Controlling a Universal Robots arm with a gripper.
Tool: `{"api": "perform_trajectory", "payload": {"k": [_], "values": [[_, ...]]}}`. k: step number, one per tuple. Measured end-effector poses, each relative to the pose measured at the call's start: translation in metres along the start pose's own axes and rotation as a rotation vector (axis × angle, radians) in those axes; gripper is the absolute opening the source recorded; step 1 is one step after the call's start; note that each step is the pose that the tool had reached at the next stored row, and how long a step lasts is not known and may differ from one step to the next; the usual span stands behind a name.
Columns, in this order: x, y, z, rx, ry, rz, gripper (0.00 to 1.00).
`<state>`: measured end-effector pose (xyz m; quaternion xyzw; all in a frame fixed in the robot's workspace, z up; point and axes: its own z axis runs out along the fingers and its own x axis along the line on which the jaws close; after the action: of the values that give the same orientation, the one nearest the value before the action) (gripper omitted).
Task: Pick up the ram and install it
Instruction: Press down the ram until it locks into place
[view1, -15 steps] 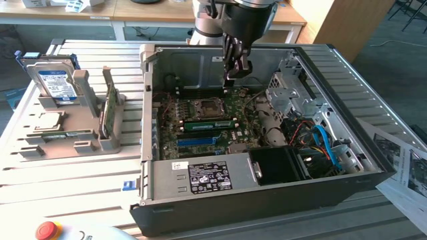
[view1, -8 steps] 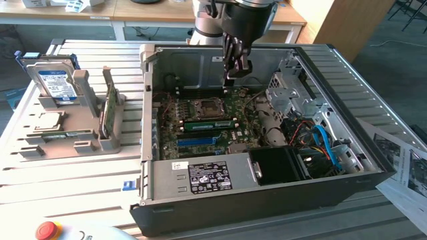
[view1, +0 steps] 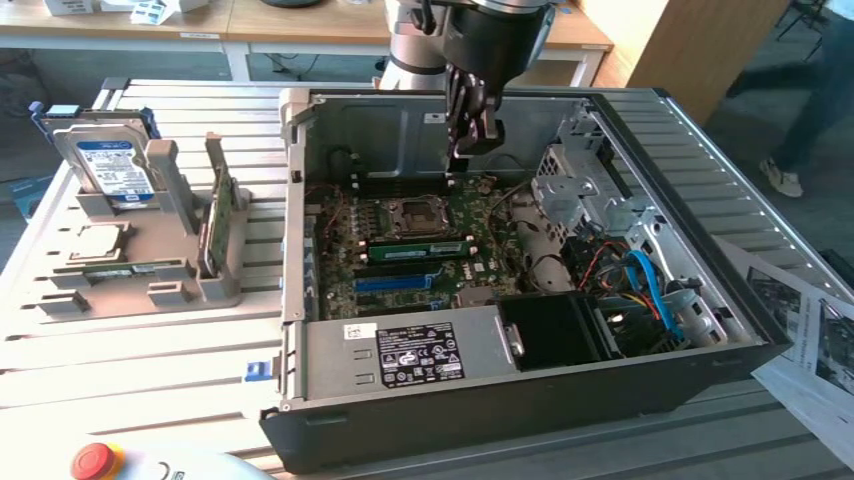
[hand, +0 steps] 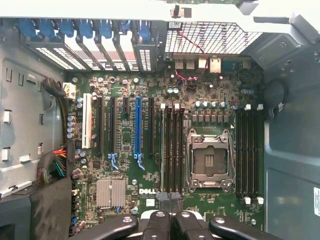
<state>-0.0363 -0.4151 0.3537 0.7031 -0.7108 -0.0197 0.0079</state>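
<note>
One ram (view1: 419, 250) stands already in a memory slot of the motherboard (view1: 467, 282), just behind the power supply (view1: 414, 355) that lies along the near edge of the computer case (view1: 534, 412). Behind the ram is the open CPU socket (view1: 414, 213). The gripper (view1: 467, 145) hangs above one end of the group of memory slots that holds the ram, with its fingers pressed together and nothing between them; it does not touch the ram.

I judge that the step in hand is the seating of the stick. To do it well, the closed fingertips should meet the thin upper edge squarely and push straight down, keeping off the bare socket pins beside it. Whether the end latches are shut, I cannot tell.

The exterior view gives the green face of the stick and the height of the gripper over it. The wrist view looks straight down: there the ram is a thin line beside empty black slots, so sideways alignment reads better and height worse.
</note>
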Motion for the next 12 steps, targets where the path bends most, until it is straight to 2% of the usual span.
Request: {"api": "perform_trajectory", "payload": {"k": [5, 12], "values": [[0.000, -0.0014, 0.0001, 0.0001, -0.0002, 0.000, 0.11], [0.002, -0.0136, -0.0004, 0.0001, -0.0003, 0.000, 0.11]]}}
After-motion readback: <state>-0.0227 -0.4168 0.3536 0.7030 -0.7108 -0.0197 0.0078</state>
